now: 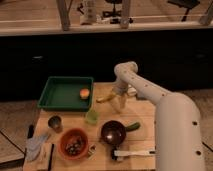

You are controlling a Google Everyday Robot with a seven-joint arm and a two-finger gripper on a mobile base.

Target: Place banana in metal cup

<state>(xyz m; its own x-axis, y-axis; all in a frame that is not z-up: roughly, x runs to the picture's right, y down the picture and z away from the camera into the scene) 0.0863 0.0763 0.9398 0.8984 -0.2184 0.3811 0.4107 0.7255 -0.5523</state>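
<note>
Gripper [118, 100] near counter's far edge, right by banana [104, 99]; jaw state can't tell; metal cup [54, 121] at left edge

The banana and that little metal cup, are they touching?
Apart. The camera view shows the banana at the gripper mid-table, the green tray's corner separating it from the metal cup at left.

Single elevated camera view, looking down and forward over the wooden tabletop [145, 112] from behind the white arm; gripper [118, 100] at mid-distance, centre frame.
</note>
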